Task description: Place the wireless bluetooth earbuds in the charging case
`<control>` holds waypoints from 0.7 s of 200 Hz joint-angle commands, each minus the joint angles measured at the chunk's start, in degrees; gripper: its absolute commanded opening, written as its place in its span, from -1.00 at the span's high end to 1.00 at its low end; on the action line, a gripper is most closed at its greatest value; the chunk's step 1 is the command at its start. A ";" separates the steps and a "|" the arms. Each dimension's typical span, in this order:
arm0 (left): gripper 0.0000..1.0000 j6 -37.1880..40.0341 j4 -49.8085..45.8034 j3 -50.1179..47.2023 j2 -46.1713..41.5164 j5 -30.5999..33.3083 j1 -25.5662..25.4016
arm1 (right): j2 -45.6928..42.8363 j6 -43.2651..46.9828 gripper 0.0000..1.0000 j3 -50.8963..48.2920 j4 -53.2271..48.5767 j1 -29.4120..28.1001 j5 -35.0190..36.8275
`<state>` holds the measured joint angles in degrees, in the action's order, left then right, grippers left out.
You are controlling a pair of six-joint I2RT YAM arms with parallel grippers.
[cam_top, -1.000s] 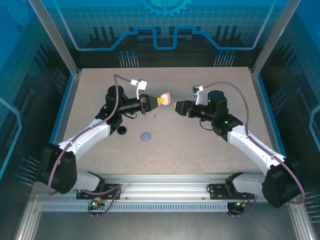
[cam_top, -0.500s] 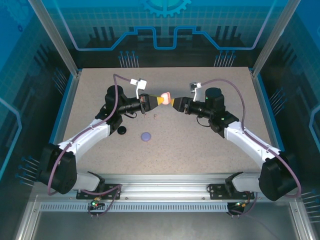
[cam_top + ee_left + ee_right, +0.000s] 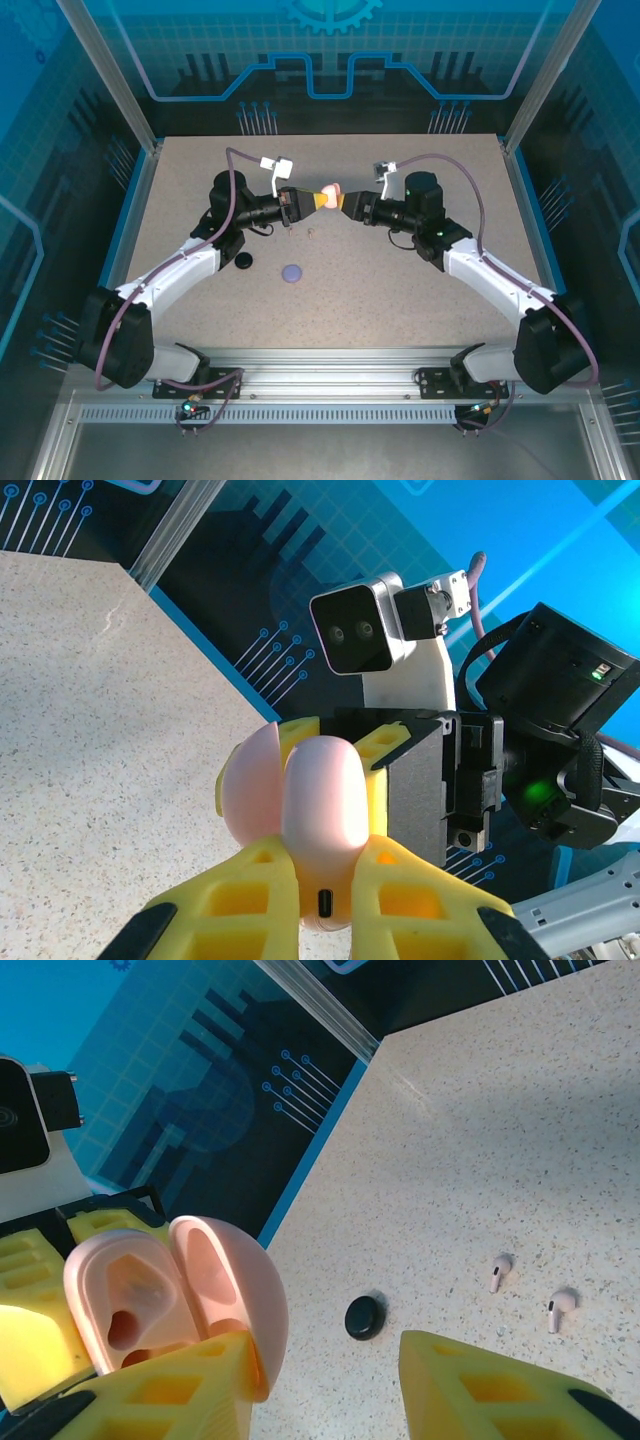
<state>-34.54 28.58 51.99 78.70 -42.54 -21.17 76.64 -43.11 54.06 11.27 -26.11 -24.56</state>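
A speckled beige counter (image 3: 400, 290) lies inside a blue-panelled enclosure. The left jaws are clamped on a pale pink round charging case (image 3: 320, 800), which is held above the counter with its lid hinged open. The right jaws are partly open and closing. The open case is at the inner face of one yellow finger (image 3: 170, 1390); contact cannot be confirmed. Two white stemmed earbuds (image 3: 499, 1271) lie side by side on the counter, apart from the case. A small black round case (image 3: 364, 1317) lies near them. A purple round case (image 3: 292, 272) lies nearer the arm bases.
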 commanded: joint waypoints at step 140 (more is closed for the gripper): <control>-0.33 1.08 -2.01 0.89 1.46 3.38 1.42 | 3.36 7.60 1.00 13.26 -16.94 -0.63 5.52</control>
<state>-34.63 28.56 51.55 79.37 -40.34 -21.06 79.46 -40.58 62.13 3.40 -27.07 -23.03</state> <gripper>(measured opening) 0.601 0.045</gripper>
